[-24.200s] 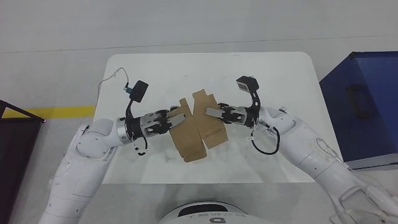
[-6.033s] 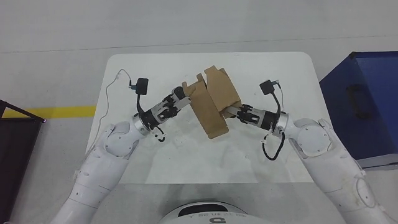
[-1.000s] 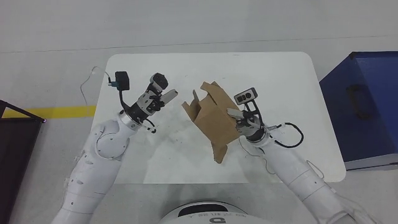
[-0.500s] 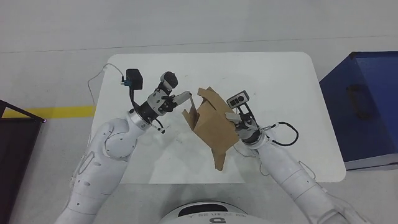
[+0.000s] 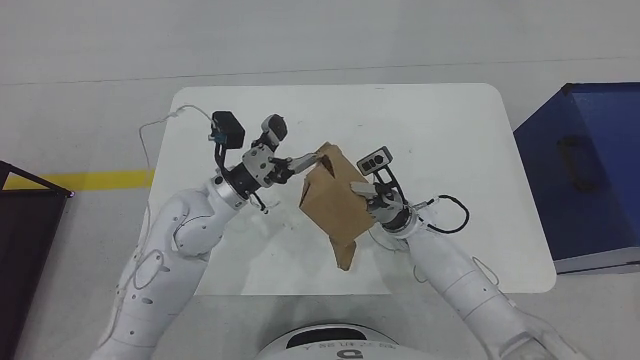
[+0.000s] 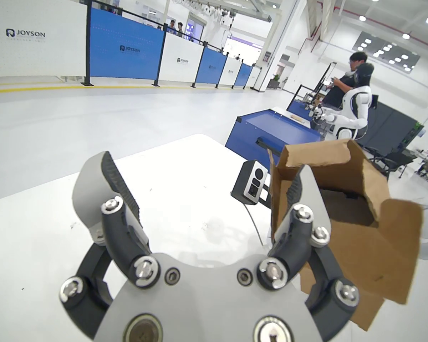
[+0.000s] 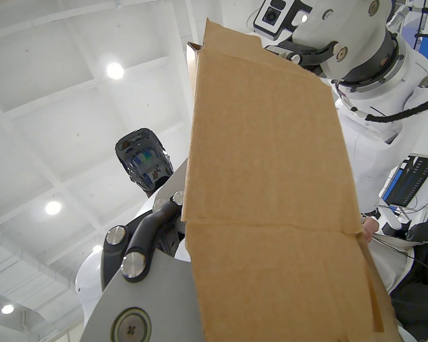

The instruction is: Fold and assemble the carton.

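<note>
Surface [image 5: 450, 120]: white, rectangular, rounded corners.

Blue rectangular bin [image 5: 585, 175]: stands off the surface on its 3 o'clock side, well apart from the carton.

Brown cardboard carton [image 5: 335, 205]: partly erected and tilted, located over the middle of the surface, slightly toward 6 o'clock. Its open mouth, with raised flaps, faces 10 o'clock. One loose flap hangs at the 6 o'clock end; whether that flap touches the surface cannot be determined.

Right gripper [image 5: 362, 192]: positioned at the carton's 3 o'clock side, jaws clamped on a carton panel. In the right wrist view one finger lies against the panel; the other is hidden behind the cardboard.

Left gripper [image 6: 204, 165]: positioned at the carton's 10 o'clock side, jaws spread wide. One finger stands just beside the edge of the carton's mouth; contact cannot be confirmed.
</note>
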Controlling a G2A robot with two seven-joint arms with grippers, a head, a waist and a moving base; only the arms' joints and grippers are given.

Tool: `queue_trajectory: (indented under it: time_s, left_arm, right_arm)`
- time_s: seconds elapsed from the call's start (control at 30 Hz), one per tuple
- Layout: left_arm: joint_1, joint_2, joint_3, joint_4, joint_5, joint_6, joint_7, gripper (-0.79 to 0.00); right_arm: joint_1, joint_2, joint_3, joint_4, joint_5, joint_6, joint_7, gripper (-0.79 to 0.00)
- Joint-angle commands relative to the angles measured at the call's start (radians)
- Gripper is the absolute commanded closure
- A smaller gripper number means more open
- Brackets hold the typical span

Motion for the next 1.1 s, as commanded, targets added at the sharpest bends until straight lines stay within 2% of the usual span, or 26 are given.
queue_trajectory:
  time_s: [0.0,0.77,0.87,1.07]
  left_arm:
    - [0.002,0.0,0.005,0.0,0.032,-0.005,0.01,-0.785]
    - [0.017,0.006,0.032,0.004,0.253,-0.061,0.08,-0.785]
    - [0.02,0.005,0.032,0.002,0.23,-0.069,0.097,-0.785]
    - [0.017,0.006,-0.027,0.008,0.118,-0.003,0.111,-0.785]
  right_arm:
    - [0.0,-0.005,0.004,0.003,0.0,0.004,0.004,0.0]
    - [-0.004,-0.057,0.03,0.017,-0.019,0.045,0.045,0.0]
    - [-0.006,-0.061,0.033,0.016,-0.026,0.045,0.045,0.0]
    - [-0.012,-0.066,0.048,0.01,-0.039,0.045,0.045,0.0]
